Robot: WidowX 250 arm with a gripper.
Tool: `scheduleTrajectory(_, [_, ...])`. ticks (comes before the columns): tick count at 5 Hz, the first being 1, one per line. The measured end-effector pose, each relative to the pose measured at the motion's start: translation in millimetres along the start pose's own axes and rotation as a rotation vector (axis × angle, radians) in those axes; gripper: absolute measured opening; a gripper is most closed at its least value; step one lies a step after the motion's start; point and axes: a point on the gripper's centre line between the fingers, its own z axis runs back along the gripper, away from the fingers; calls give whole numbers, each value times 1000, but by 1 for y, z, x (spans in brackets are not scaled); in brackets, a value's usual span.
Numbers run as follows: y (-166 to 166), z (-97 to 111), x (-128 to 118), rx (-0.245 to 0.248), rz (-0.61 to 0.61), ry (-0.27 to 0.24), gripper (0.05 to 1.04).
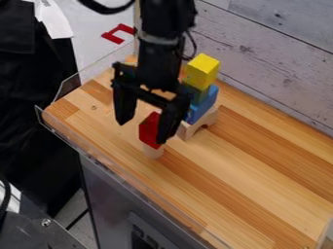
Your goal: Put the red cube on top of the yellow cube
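While the claw [142,131] gapes, it straddles the red cube [149,129].

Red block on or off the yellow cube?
Off. The red block sits on a pale wooden block; the yellow cube is apart from it, its top face bare.

The arm [156,58] runs off the top edge, and the gripper [141,131] covers part of the red block [149,127] and the green block [199,95]!
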Motion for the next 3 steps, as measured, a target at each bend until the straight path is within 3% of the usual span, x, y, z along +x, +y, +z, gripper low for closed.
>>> scheduleTrajectory(2, [3,-11,12,26,23,43,967])
scheduleTrajectory(3, [1,-12,15,11,32,42,691])
